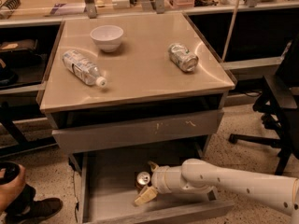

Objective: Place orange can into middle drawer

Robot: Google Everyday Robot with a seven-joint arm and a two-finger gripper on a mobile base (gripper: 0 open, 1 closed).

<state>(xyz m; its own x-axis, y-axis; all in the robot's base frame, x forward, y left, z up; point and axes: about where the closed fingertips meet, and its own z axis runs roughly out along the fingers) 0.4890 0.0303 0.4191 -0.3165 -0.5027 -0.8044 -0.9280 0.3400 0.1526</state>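
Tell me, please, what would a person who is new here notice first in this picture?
The white arm reaches from the right into the open lower drawer, its hand open around the upright orange can. Next, the tabletop above: a white bowl, then a clear bottle and a silver can lying on their sides.

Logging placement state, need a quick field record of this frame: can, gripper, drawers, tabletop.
orange can: upright in the open drawer, the lowest one visible
gripper: inside that drawer, at the orange can
scratched drawer: directly above, orange can not in it
tabletop: bowl; bottle and silver can on their sides
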